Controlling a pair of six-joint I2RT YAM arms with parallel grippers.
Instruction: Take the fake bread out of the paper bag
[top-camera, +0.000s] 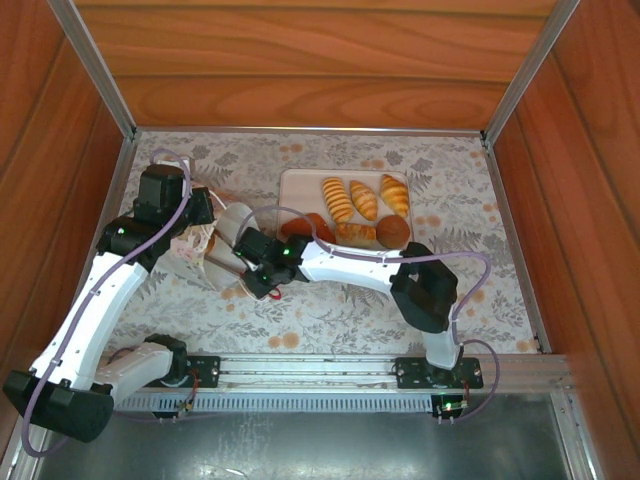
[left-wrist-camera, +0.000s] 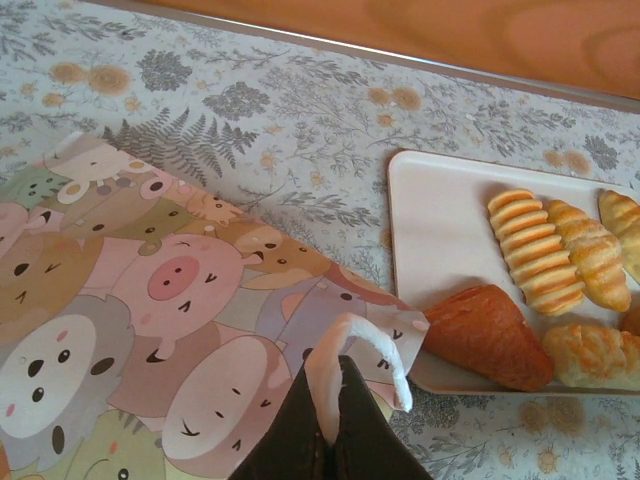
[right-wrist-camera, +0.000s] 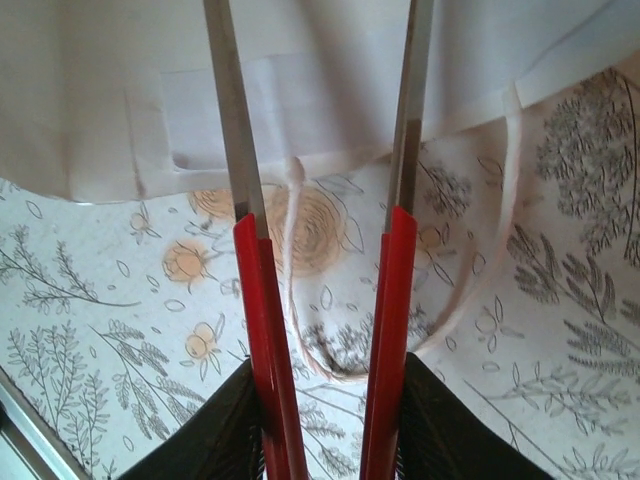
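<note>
The paper bag (top-camera: 218, 250) lies on its side left of the tray, its cartoon-animal face (left-wrist-camera: 180, 290) turned up. My left gripper (left-wrist-camera: 335, 400) is shut on the bag's white cord handle (left-wrist-camera: 370, 335); it hangs over the bag's far end (top-camera: 205, 215). My right gripper (top-camera: 242, 280) reaches at the bag from the right. It holds metal tongs with red grips; their arms stand apart and run over the white paper (right-wrist-camera: 100, 100), tips cut off. Whether they hold anything is hidden. Several pieces of fake bread (top-camera: 338, 198) lie on the tray, including a croissant (left-wrist-camera: 485, 335) and a striped loaf (left-wrist-camera: 535, 250).
The beige tray (top-camera: 300, 190) sits at the back centre, its near corner (left-wrist-camera: 440, 230) close to the bag's mouth. A second cord handle (right-wrist-camera: 505, 190) loops loose on the flowered tablecloth. Wooden walls close in the table on three sides.
</note>
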